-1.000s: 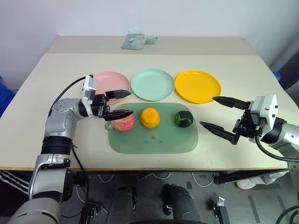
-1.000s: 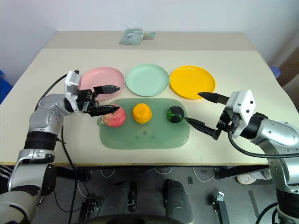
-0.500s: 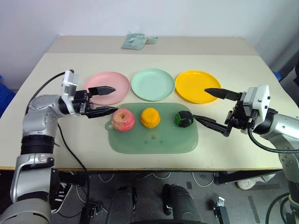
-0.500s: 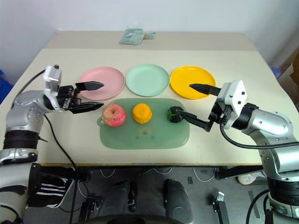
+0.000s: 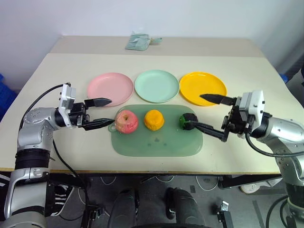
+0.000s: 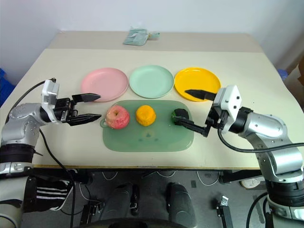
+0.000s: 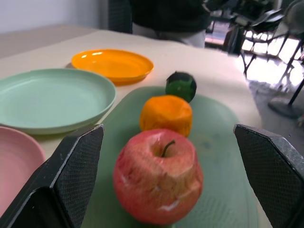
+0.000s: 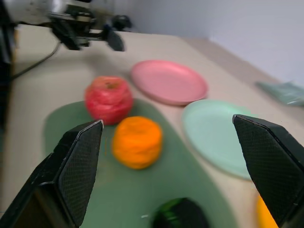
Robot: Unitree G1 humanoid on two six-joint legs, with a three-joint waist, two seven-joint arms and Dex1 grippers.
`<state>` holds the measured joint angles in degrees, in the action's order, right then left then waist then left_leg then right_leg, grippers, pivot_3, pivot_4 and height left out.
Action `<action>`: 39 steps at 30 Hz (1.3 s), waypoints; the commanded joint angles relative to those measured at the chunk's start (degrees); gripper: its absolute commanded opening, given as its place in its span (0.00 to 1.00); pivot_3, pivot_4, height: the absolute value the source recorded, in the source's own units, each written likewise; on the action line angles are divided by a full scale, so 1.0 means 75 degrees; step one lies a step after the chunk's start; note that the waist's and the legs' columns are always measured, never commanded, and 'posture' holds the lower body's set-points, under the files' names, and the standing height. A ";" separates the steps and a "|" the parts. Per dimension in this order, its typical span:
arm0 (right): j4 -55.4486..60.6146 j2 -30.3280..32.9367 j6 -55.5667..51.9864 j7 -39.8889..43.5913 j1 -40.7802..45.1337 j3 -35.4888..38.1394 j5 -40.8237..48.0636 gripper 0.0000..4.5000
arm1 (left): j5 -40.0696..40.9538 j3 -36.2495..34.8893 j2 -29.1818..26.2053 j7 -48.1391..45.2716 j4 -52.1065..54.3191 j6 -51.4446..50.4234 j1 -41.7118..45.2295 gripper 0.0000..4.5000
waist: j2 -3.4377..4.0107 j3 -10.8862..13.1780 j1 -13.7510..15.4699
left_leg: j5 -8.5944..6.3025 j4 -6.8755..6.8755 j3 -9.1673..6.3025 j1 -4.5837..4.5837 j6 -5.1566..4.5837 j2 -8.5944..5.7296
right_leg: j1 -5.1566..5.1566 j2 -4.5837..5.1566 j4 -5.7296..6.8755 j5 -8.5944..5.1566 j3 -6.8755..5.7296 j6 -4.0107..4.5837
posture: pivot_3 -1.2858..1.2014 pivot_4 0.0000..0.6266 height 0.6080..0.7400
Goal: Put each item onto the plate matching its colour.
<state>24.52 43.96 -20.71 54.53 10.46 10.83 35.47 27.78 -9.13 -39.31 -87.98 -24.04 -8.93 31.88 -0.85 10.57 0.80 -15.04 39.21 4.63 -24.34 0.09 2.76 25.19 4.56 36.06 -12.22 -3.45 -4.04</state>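
Note:
Three items lie in a row on a green mat [image 5: 156,140]: a pink-red apple [image 5: 126,121], an orange lumpy fruit [image 5: 154,119] and a dark green-black ball [image 5: 186,121]. Behind the mat stand the pink plate [image 5: 110,89], the mint green plate [image 5: 156,85] and the orange-yellow plate [image 5: 203,88], all bare. My left gripper [image 5: 110,112] is open, level, just left of the apple and apart from it. My right gripper [image 5: 197,110] is open too. Its near finger reaches the ball's right side and its far finger hangs over the orange-yellow plate's edge.
A folded pale green cloth [image 5: 140,41] lies at the table's back edge. A black cable [image 5: 47,92] loops from my left arm over the table's left side. The front table edge runs just below the mat.
My left gripper has drawn back to the left, away from the apple. My right gripper has moved left, up to the dark ball. The three items have stayed in place.

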 commanded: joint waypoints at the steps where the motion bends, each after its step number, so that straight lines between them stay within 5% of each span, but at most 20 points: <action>1: 0.0493 0.0156 -0.0209 0.0009 -0.0013 0.0295 0.0394 0.99 | -0.0221 0.0130 0.0035 -0.0013 -0.0167 0.0491 0.0266 1.00 | 0.0000 0.0000 -0.0008 | 0.0000 0.0000 0.0000 0.0000 0.0000 0.0000 | 0.0000 0.0000 0.0000 0.0000 0.0000 0.0000 | 0.52 0.24 1.00; 23: 0.0761 0.0224 -0.0201 -0.0277 0.0074 0.0372 0.0164 0.99 | -0.1521 0.1214 0.1166 0.0360 -0.1767 0.2140 0.0722 1.00 | -0.0001 -0.0001 -0.0007 | 0.0000 0.0000 -0.0001 0.0001 0.0000 0.0000 | 0.0000 -0.0001 0.0001 0.0004 0.0000 -0.0007 | 0.52 0.24 1.00; 28: 0.0772 0.0225 -0.0192 -0.0286 0.0061 0.0407 0.0133 1.00 | -0.1442 0.1136 0.1197 0.0454 -0.1490 0.2023 0.0745 0.75 | -0.0001 -0.0001 -0.0002 | 0.0000 0.0001 -0.0001 0.0002 0.0000 0.0000 | 0.0000 -0.0001 0.0002 0.0004 -0.0001 -0.0007 | 0.52 0.24 1.00; 39: 0.0401 -0.0099 0.0055 -0.0895 0.0619 0.0234 -0.0340 1.00 | -0.0908 -0.0017 0.1203 0.2327 -0.1955 0.1333 0.1698 0.75 | -0.0005 0.0001 -0.0017 | 0.0000 0.0002 -0.0005 0.0000 0.0000 -0.0001 | 0.0001 -0.0002 0.0002 0.0013 -0.0001 -0.0023 | 0.52 0.24 1.00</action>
<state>27.98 44.14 -21.90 50.17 13.01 11.82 34.13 20.83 -6.81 -29.70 -74.44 -37.50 -0.51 42.64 -0.88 10.58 0.67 -15.04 39.22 4.60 -24.32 0.09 2.75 25.20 4.54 36.09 -12.12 -3.46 -4.21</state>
